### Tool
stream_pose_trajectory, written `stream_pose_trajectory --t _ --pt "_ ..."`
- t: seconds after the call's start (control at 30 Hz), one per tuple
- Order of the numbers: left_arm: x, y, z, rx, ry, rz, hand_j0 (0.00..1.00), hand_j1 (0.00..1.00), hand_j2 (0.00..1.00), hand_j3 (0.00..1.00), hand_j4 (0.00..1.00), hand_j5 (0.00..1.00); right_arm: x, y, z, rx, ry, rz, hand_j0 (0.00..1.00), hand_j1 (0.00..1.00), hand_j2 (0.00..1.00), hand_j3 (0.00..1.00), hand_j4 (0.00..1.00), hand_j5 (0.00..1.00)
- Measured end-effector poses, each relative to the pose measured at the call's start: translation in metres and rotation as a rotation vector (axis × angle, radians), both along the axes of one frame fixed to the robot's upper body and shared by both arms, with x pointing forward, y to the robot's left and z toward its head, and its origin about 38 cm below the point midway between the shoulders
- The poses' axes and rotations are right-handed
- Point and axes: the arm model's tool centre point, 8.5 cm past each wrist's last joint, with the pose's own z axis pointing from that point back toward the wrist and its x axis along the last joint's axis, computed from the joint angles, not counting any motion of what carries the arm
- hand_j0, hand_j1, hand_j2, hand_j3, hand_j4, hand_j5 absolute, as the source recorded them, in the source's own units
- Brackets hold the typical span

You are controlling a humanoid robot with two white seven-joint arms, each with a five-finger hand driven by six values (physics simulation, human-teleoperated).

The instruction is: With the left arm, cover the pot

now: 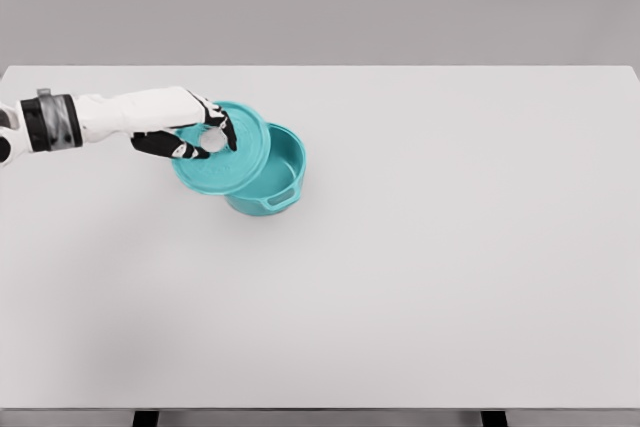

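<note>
Teal pot (283, 179) sits upright; left hand (190, 134) grasps tilted lid (225, 159) by its knob.

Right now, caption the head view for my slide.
Left hand holds teal lid tilted, partly over the open pot.

Single high head view, steeply down (moderately far) onto table (450, 277)

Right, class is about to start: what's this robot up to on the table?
The left hand grips the white knob of a teal lid and holds it over a matching teal pot on the white table. The lid sits off to the pot's left, so part of the opening shows. The pot isn't covered yet.
</note>
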Motion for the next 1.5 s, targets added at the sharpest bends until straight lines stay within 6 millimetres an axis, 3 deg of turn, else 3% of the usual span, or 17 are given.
stream_pose_trajectory --t 0.1,0.3,0.83,0.97,1.5 --pt "0.002 -0.003 0.005 -0.011 0.005 -0.009 0.56 0.56 0.56 0.56 0.56 0.56 0.000 0.000 0.000 0.000 0.000 0.000 1.00 1.00 1.00 1.00 1.00 1.00" --pt "0.001 -0.006 -0.007 -0.016 0.054 -0.013 0.56 0.56 0.56 0.56 0.56 0.56 0.000 0.000 0.000 0.000 0.000 0.000 1.00 1.00 1.00 1.00 1.00 1.00" --pt "0.016 -0.023 -0.016 -0.014 0.075 -0.008 0.56 0.56 0.56 0.56 0.56 0.56 0.000 0.000 0.000 0.000 0.000 0.000 1.00 1.00 1.00 1.00 1.00 1.00" --pt "0.021 -0.028 -0.008 -0.009 0.060 -0.017 0.56 0.56 0.56 0.56 0.56 0.56 0.000 0.000 0.000 0.000 0.000 0.000 1.00 1.00 1.00 1.00 1.00 1.00" --pt "0.024 -0.038 -0.020 0.004 0.090 -0.015 0.56 0.56 0.56 0.56 0.56 0.56 0.000 0.000 0.000 0.000 0.000 0.000 1.00 1.00 1.00 1.00 1.00 1.00"
